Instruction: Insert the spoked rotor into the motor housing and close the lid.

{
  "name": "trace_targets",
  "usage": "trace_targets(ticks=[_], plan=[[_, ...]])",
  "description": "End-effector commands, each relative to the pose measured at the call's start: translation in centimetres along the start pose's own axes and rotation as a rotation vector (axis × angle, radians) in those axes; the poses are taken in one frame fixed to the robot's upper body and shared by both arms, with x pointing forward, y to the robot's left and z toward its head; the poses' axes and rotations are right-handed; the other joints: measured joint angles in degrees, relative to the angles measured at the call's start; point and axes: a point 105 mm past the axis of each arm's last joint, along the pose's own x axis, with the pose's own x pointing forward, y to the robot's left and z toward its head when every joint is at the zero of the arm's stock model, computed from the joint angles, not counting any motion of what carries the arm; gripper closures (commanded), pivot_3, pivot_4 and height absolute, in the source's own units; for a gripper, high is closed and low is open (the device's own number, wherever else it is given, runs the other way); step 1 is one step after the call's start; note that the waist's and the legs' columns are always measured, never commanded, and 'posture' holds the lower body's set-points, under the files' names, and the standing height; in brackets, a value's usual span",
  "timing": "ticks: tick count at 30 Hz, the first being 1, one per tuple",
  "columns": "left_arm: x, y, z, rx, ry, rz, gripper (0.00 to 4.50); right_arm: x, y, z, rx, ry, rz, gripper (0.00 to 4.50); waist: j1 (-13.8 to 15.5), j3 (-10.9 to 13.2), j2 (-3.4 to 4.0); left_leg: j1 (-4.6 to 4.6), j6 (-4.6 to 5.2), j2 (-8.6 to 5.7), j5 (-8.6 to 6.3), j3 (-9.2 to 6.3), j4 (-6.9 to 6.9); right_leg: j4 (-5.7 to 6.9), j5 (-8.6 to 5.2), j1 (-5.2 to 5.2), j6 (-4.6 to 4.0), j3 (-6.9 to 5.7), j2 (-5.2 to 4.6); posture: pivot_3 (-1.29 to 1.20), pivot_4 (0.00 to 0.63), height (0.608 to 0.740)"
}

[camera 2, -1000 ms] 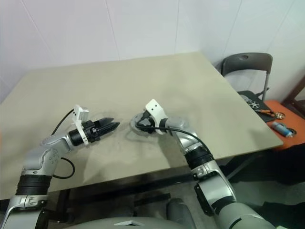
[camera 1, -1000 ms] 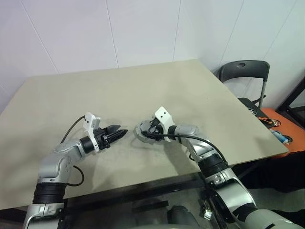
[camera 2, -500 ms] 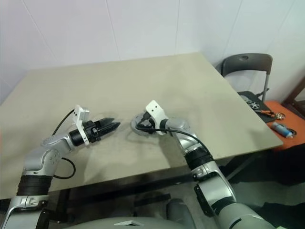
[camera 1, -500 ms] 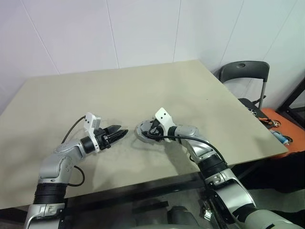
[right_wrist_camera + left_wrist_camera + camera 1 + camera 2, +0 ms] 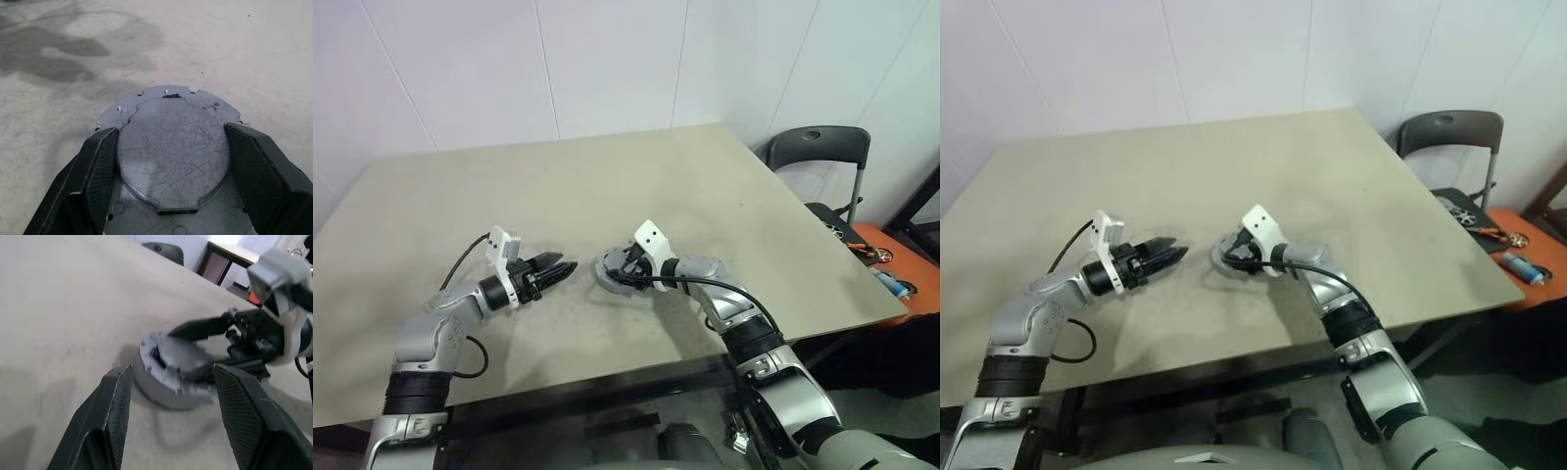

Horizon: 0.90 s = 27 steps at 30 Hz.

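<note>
Right wrist view: the right gripper [image 5: 168,171] stands wide, its fingers [image 5: 100,171] flanking the scratched grey metal lid [image 5: 172,152], which lies flat on the round grey motor housing [image 5: 205,104]; they grip the lid. To seat it well, I judge, press evenly and keep it level.

Left wrist view: the left gripper [image 5: 168,409] is partly open, empty, near the housing but apart.

Left eye view: the stack sits on the beige worktop [image 5: 607,186], right of the left gripper.
</note>
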Motion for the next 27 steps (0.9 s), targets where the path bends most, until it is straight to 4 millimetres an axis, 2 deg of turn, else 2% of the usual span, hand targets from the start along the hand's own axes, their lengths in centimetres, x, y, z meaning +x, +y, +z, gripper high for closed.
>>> trace_targets(ticks=[1, 5, 12, 21, 27], plan=[[0.4, -0.3, 0.9, 0.033, -0.014, -0.013, 1.71, -0.1, 0.6, -2.7, 0.045, 0.101, 0.033, 1.24, -0.02, 0.00, 0.01, 0.00, 0.00, 0.00, 0.00, 0.00, -0.02, -0.01, 0.00, -0.01, 0.01, 0.00, 0.00, 0.00, 0.000, 0.740], [0.3, -0.3, 0.8, 0.034, -0.013, -0.011, 1.71, -0.7, 0.5, -2.7, 0.039, 0.103, 0.041, 1.24, 0.16, 0.00, 0.01, -0.06, 0.00, 0.00, 0.00, 0.00, -0.08, -0.08, -0.01, -0.07, 0.02, 0.00, -0.01, 0.00, 0.000, 0.740], [0.4, -0.4, 0.8, 0.033, -0.018, -0.007, 1.71, -2.1, 1.9, -2.8, 0.000, 0.137, 0.151, 1.24, 0.58, -0.01, 0.01, -0.16, 0.16, -0.02, -0.12, -0.01, -0.11, -0.30, -0.07, -0.07, 0.11, -0.03, -0.06, 0.00, 0.000, 0.740], [0.6, -0.4, 0.8, 0.030, -0.022, -0.006, 1.71, -2.9, 3.3, -2.6, -0.023, 0.157, 0.233, 1.24, 0.69, -0.01, 0.01, -0.20, 0.32, -0.06, -0.27, 0.02, -0.19, -0.38, -0.12, -0.13, 0.16, -0.02, -0.14, 0.00, 0.000, 0.740], [0.7, -0.7, 0.7, 0.027, -0.022, -0.013, 1.71, -3.6, 4.0, -3.5, -0.037, 0.205, 0.284, 1.24, 0.92, -0.01, 0.00, -0.20, 0.34, -0.07, -0.29, 0.03, -0.19, -0.39, -0.12, -0.12, 0.16, -0.02, -0.14, 0.00, 0.000, 0.740]])
